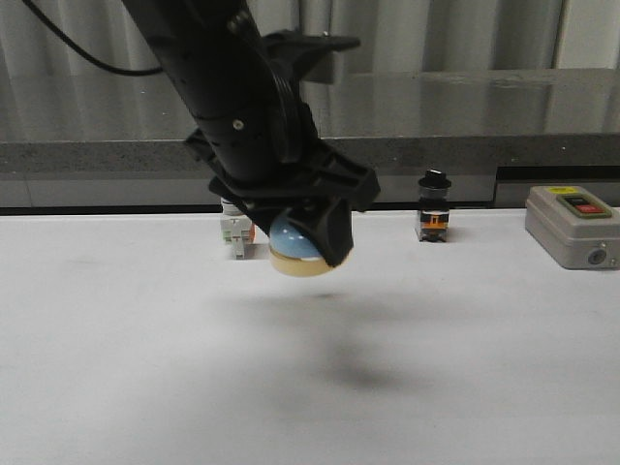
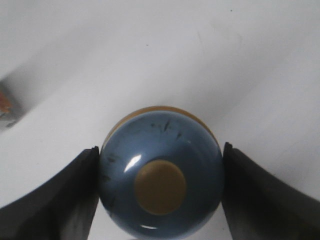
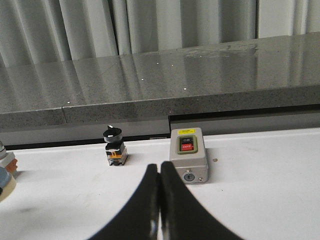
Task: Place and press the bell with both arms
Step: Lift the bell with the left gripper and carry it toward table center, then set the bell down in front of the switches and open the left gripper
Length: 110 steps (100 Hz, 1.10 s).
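The bell (image 1: 302,247) is a small light-blue dome on a cream base, with a cream button on top. It sits upright between the left gripper's (image 2: 160,187) fingers (image 2: 60,200), both touching its sides, held clear above the table.

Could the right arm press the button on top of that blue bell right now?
Probably not yet. The left gripper holds the bell in the air, and its black body covers the top in the front view. The right gripper is shut, pointing elsewhere.

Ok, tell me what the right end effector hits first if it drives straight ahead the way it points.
Probably the grey ledge: the shut right end effector points nearly level, high enough to pass over the grey switch box. Depth is unclear, so it might instead pass above the ledge too.
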Available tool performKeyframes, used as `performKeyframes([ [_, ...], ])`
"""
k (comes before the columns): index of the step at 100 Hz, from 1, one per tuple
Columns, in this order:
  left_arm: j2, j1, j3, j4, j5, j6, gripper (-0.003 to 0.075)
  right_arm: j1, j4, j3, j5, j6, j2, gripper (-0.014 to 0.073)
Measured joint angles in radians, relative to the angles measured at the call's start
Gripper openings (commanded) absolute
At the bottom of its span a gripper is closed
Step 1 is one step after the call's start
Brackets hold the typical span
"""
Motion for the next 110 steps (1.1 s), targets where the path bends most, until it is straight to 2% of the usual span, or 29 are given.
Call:
performKeyframes([
  [60,0.197,-0.026,-0.129,0.008,-0.027,0.000,0.0237,0.000,0.000,0.000,0.000,0.000,0.000,-0.0064],
  [72,0.211,-0.026,-0.135,0.008,-0.025,0.000,0.0311,0.000,0.000,0.000,0.000,-0.002,0.000,-0.0064],
  [88,0.211,-0.026,-0.137,0.008,-0.013,0.000,0.0490,0.000,0.000,0.000,0.000,-0.002,0.000,-0.0064],
  [95,0.211,-0.026,-0.137,0.008,-0.006,0.000,0.0540,0.000,0.000,0.000,0.000,-0.002,0.000,-0.0064],
  [110,0.211,-0.026,-0.139,0.008,0.000,0.000,0.0569,0.000,0.000,0.000,0.000,-0.002,0.000,-0.0064],
])
